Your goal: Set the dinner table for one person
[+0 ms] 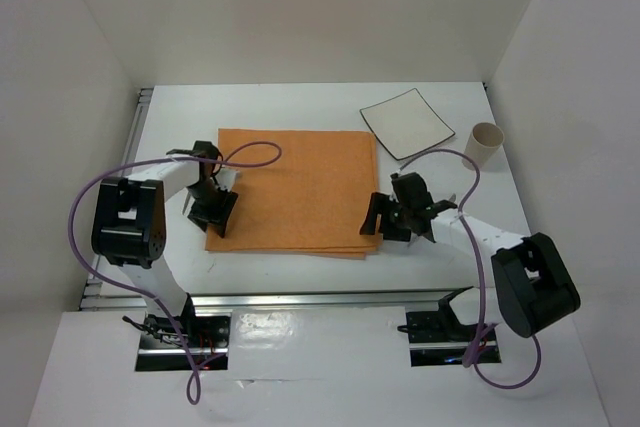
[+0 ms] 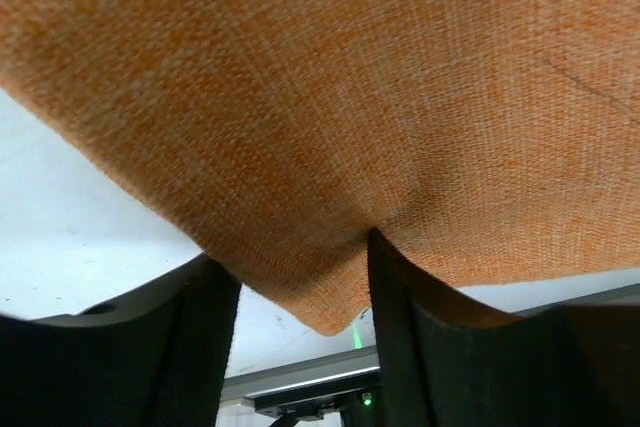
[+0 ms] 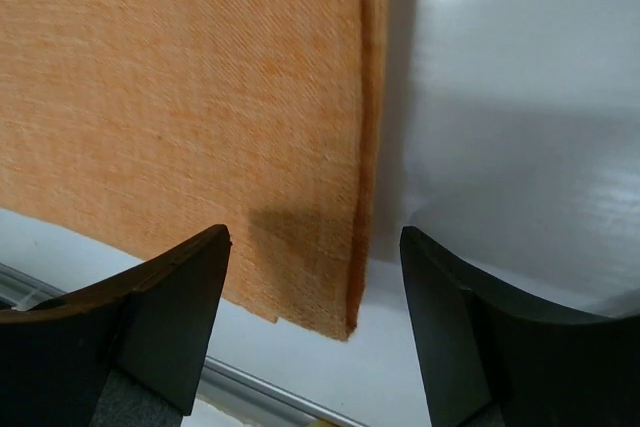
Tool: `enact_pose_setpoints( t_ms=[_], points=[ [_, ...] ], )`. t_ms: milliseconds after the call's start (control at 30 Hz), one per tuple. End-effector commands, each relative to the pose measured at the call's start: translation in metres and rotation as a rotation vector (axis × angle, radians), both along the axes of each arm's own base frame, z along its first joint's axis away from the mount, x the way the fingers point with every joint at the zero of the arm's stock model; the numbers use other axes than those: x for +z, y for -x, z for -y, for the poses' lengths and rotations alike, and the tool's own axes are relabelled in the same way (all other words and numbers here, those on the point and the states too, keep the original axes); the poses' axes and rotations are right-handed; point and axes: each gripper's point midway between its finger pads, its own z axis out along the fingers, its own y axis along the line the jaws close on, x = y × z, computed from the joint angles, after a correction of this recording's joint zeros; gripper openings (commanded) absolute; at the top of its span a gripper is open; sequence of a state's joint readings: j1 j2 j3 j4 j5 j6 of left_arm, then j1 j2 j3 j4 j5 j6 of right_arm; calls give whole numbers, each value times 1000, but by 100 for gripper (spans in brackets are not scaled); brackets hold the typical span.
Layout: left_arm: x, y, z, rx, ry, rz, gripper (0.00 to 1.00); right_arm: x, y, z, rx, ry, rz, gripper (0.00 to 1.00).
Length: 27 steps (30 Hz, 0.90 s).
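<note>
From above: the white table (image 1: 300, 107) fills the floor of the view, with an orange mat (image 1: 300, 182) lying flat in the middle. A square plate (image 1: 405, 122) and a cup (image 1: 484, 143) sit just off the mat's far right corner. The left gripper (image 1: 212, 209) is down at the mat's near left corner, the right gripper (image 1: 390, 217) at its near right edge.

Left wrist: jaws partly apart, the mat's corner poking between them. One finger (image 2: 400, 327) touches the cloth, but nothing is clamped.

Right wrist: jaws wide, straddling the mat's layered edge by its corner, white table to the right, nothing held
</note>
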<state>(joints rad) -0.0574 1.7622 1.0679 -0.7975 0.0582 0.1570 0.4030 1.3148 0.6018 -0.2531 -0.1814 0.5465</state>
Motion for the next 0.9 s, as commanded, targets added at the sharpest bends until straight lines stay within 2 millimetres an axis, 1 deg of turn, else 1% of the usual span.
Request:
enact_pose_setpoints(
  t_ms=[0, 33, 67, 100, 133, 167, 200, 233, 267, 300, 367, 400, 433, 467, 500, 533, 567, 600, 667, 700, 733, 767, 800, 833, 867],
  points=[
    [-9, -6, 9, -48, 65, 38, 57, 3, 3, -8, -23, -62, 33, 75],
    [-14, 0, 11, -60, 82, 12, 49, 1, 7, -10, -10, -76, 24, 67],
    [-17, 6, 12, -71, 94, -2, 46, -2, 14, -10, -10, -91, 15, 62],
    [-19, 7, 12, -71, 94, -1, 42, -3, 17, -12, 1, -94, 20, 54],
    [-21, 11, 14, -80, 106, -10, 39, 0, 18, -12, -7, -109, 37, 38],
    [-23, 12, 17, -80, 125, -9, 31, -6, 22, -6, -39, -94, 30, 30],
    [-23, 16, 18, -90, 134, -12, 28, -6, 22, -3, -46, -90, 39, 22],
    [-23, 16, 18, -91, 134, -12, 26, 3, 20, -5, -54, -111, 67, 16],
    [-23, 16, 18, -104, 134, -10, 26, 6, 19, -3, -63, -105, 77, 4],
    [-18, 16, 17, -119, 134, 12, 26, 8, 18, 0, -72, -98, 90, 0],
    [-10, 23, 22, -147, 171, 4, 26, 12, 23, 5, -82, -86, 93, 0],
    [-6, 25, 25, -171, 195, 6, 28, 22, 17, 6, -97, -77, 116, 0],
    [2, 23, 29, -195, 207, 26, 30, 24, 23, 12, -107, -53, 96, 0],
    [6, 28, 28, -204, 207, 15, 31, 27, 23, 16, -119, -34, 94, 0],
    [8, 28, 32, -234, 207, 27, 33, 35, 17, 23, -160, -4, 114, 0],
    [12, 31, 36, -258, 197, 27, 37, 40, 17, 28, -182, 10, 118, 0],
    [10, 35, 38, -267, 197, 16, 39, 38, 25, 35, -200, 40, 87, 0],
    [7, 40, 34, -279, 164, 0, 41, 41, 25, 37, -216, 44, 86, 0],
    [8, 40, 35, -286, 139, 5, 46, 43, 30, 37, -219, 34, 75, 0],
    [6, 45, 37, -284, 139, -8, 48, 47, 30, 34, -227, 9, 78, 0],
    [4, 46, 37, -283, 139, -19, 49, 41, 37, 32, -212, 1, 52, 0],
    [4, 46, 38, -283, 148, -19, 52, 41, 36, 32, -223, -6, 47, 0],
    [4, 46, 38, -283, 148, -19, 52, 34, 42, 34, -231, 4, 19, 0],
    [9, 44, 39, -284, 148, -8, 53, 33, 45, 34, -248, 0, 1, 0],
    [9, 44, 39, -284, 148, -8, 54, 32, 48, 38, -255, 13, -5, 0]
  ],
)
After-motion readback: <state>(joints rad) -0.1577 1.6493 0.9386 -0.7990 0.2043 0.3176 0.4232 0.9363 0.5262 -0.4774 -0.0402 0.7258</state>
